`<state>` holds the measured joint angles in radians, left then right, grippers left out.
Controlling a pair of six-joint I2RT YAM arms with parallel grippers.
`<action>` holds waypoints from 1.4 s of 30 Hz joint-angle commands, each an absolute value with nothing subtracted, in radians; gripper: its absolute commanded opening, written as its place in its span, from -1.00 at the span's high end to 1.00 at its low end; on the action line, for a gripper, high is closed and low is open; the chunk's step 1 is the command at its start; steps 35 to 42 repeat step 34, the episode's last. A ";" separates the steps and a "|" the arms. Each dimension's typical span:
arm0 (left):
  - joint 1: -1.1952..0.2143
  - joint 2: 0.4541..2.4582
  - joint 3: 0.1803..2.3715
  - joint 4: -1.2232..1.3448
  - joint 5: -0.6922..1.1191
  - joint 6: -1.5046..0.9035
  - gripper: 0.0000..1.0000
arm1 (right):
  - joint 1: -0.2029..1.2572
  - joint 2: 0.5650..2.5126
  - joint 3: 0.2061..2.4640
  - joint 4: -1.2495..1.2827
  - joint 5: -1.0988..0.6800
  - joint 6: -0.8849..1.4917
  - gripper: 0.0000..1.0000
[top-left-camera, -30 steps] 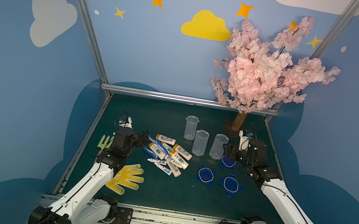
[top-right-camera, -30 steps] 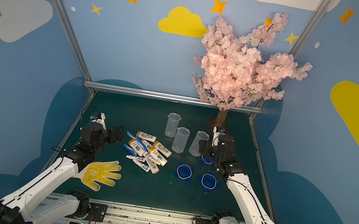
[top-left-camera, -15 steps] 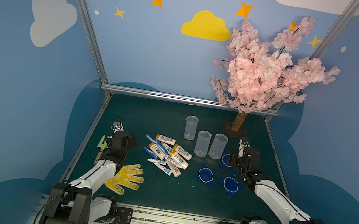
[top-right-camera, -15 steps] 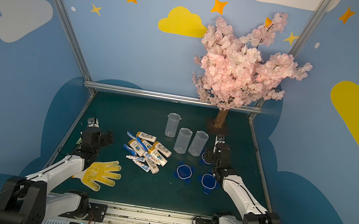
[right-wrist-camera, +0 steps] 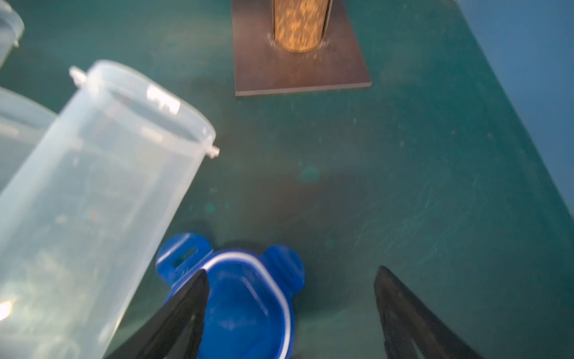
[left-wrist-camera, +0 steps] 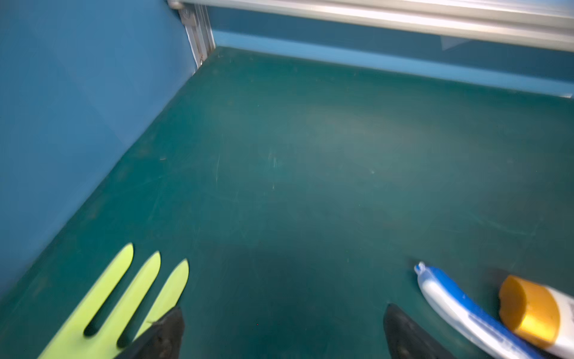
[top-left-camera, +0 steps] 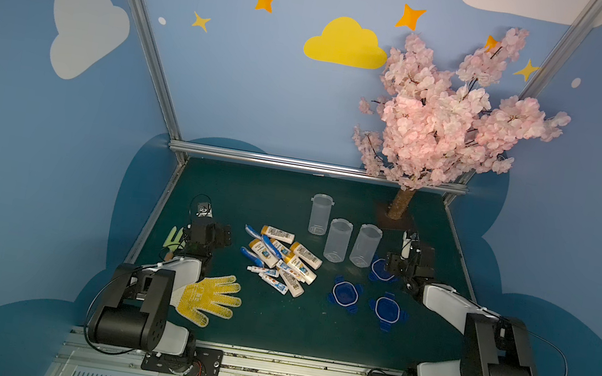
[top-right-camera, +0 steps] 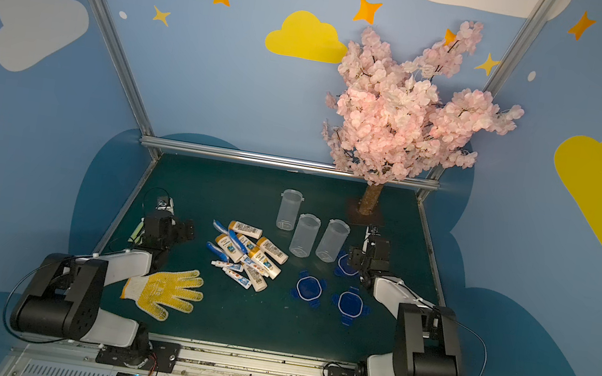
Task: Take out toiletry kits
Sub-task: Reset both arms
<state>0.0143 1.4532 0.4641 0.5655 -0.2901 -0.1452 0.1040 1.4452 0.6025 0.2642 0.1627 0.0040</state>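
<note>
Left claw [left-wrist-camera: 282,310] spread wide, empty; right claw [right-wrist-camera: 292,272] spread, empty; toiletry kits [top-left-camera: 298,263] heaped between them.

Bottle labels [top-left-camera: 304,254] too small, unreadable

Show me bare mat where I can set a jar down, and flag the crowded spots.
Free: the back-left mat between the rear rail and the toiletry kits; also the front strip between the yellow glove, the blue lids and the front edge. Crowded: the middle, where kits, clear jars and lids bunch together.
</note>
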 commanded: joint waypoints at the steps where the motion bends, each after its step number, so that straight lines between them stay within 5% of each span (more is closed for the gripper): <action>1: 0.023 1.490 0.427 0.737 -0.224 -0.095 -1.00 | 0.048 1.477 0.557 0.471 0.120 0.047 -0.66; 6: 0.024 1.516 0.380 0.825 -0.163 -0.081 -1.00 | 0.031 1.490 0.371 0.832 0.011 -0.001 -0.66; 8: 0.026 1.585 0.315 1.055 -0.152 -0.063 -1.00 | 0.031 1.476 0.416 0.722 -0.010 -0.006 -0.66; 11: 0.026 1.518 0.379 0.817 -0.161 -0.080 -1.00 | 0.038 1.477 0.471 0.603 -0.013 -0.041 -0.66; 14: 0.019 1.571 0.344 0.972 -0.167 -0.060 -1.00 | 0.041 1.473 0.481 0.575 -0.013 -0.045 -0.66; 42: 0.018 1.535 0.371 0.861 -0.173 -0.072 -1.00 | 0.042 1.476 0.488 0.558 -0.011 -0.049 -0.66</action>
